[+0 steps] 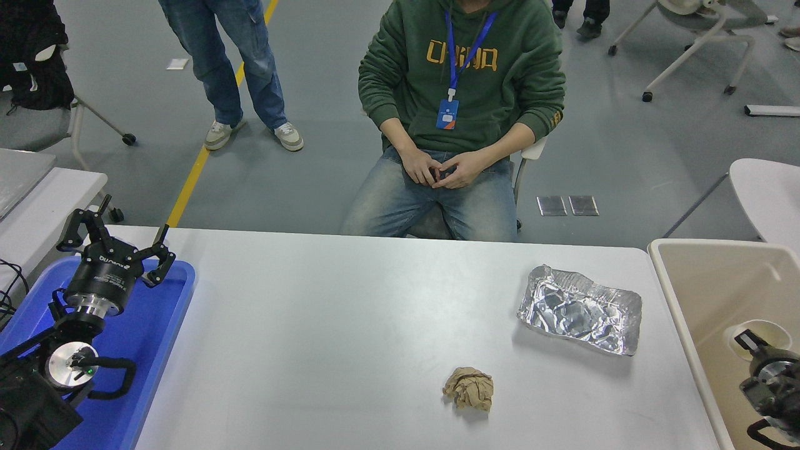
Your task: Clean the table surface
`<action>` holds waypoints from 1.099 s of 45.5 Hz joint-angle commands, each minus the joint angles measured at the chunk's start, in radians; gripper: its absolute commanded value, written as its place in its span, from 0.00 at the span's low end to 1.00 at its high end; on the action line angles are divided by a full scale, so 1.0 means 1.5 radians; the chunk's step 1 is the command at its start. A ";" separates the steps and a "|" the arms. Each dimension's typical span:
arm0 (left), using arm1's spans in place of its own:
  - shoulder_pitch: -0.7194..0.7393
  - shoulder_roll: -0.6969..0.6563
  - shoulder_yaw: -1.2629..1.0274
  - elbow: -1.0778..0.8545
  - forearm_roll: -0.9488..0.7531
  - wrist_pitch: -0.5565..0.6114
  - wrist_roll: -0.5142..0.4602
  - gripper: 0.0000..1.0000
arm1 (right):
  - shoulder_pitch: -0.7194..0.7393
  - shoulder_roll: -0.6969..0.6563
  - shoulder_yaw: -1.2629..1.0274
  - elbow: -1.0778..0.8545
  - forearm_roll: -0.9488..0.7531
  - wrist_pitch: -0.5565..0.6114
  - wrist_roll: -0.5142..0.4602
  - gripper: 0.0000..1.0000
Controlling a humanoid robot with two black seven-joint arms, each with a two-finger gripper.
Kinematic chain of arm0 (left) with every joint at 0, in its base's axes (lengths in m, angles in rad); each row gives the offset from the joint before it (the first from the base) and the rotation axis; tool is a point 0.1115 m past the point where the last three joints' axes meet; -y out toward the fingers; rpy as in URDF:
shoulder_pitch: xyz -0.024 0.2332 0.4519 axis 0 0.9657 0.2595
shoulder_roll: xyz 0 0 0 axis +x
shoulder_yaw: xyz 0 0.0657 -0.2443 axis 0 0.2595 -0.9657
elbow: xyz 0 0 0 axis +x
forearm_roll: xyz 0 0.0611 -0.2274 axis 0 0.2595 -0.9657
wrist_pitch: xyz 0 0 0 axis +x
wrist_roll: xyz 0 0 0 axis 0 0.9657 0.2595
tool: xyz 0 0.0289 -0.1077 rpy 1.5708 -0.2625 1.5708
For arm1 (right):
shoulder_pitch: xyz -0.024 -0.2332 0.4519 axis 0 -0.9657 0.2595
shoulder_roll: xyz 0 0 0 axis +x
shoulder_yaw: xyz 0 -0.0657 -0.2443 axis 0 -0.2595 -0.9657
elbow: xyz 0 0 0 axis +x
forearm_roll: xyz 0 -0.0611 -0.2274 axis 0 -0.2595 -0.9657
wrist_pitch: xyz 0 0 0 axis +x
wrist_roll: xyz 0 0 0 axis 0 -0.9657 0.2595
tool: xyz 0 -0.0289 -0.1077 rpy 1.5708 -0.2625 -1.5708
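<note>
The table surface point(344, 325) is a wide white-grey top. On it lie a crumpled brown paper ball point(469, 389) near the front and a creased sheet of silver foil point(580, 309) at the right. My left gripper point(119, 236) is parked open over the blue tray point(169, 325) at the lower left, holding nothing. My right gripper point(765, 359) enters at the lower right corner, inside the beige bin point(662, 262). A white round object point(759, 330) shows right at its tip, and I cannot tell whether it is held.
A person in a green hoodie point(462, 69) sits at the far side, hands clasped in the lap. Another person point(231, 69) stands behind at the left. A smaller white table point(44, 200) is at the left, a round-edged white table point(769, 194) at the right.
</note>
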 commanded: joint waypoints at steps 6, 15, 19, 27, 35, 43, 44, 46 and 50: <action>0.000 0.000 0.000 0.000 0.000 0.000 0.000 1.00 | -0.004 0.026 0.023 -0.009 0.001 -0.014 -0.014 0.32; 0.000 0.000 0.000 0.000 0.000 0.000 0.000 1.00 | 0.001 0.022 0.041 -0.008 0.002 -0.019 -0.014 1.00; 0.000 0.000 0.000 0.000 0.000 0.000 0.000 1.00 | 0.006 0.015 0.042 -0.007 0.002 -0.019 -0.014 1.00; 0.000 0.000 0.001 0.000 0.000 0.000 0.000 1.00 | 0.034 -0.027 0.041 0.001 0.006 -0.013 -0.014 1.00; 0.000 0.000 0.001 0.000 0.000 0.000 0.000 1.00 | 0.077 -0.092 0.041 0.049 0.007 0.001 -0.014 1.00; 0.000 0.000 0.000 0.000 0.000 0.000 0.000 1.00 | 0.118 -0.183 0.058 0.174 0.007 -0.001 -0.005 1.00; 0.000 0.000 0.001 0.000 0.000 0.000 0.000 1.00 | 0.123 -0.194 0.067 0.197 0.007 -0.001 -0.005 1.00; 0.000 0.000 0.000 0.000 0.000 0.000 0.000 1.00 | 0.135 -0.217 0.090 0.241 0.007 -0.001 -0.005 1.00; 0.000 0.000 0.000 0.000 0.000 0.000 0.000 1.00 | 0.147 -0.269 0.155 0.334 0.007 -0.004 -0.005 1.00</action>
